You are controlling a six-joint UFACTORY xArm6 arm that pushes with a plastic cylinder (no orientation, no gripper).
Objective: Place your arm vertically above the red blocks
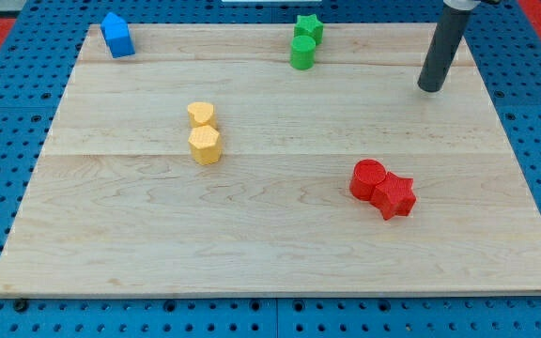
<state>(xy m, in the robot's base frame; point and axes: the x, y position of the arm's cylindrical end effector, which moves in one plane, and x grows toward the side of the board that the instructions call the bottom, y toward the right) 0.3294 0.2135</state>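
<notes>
My tip is a bare rod end with no fingers to open or close, and it rests on the desk toward 2 o'clock, touching no block. The red cylinder and red star sit touching at 4 o'clock on the desk, well apart from my tip, at its 7 o'clock.

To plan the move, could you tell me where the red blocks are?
The red cylinder and red star touch at the board's lower right, below my tip.

I see a red cylinder and a red star block touching, at the bench's right, toward the near edge.
</notes>
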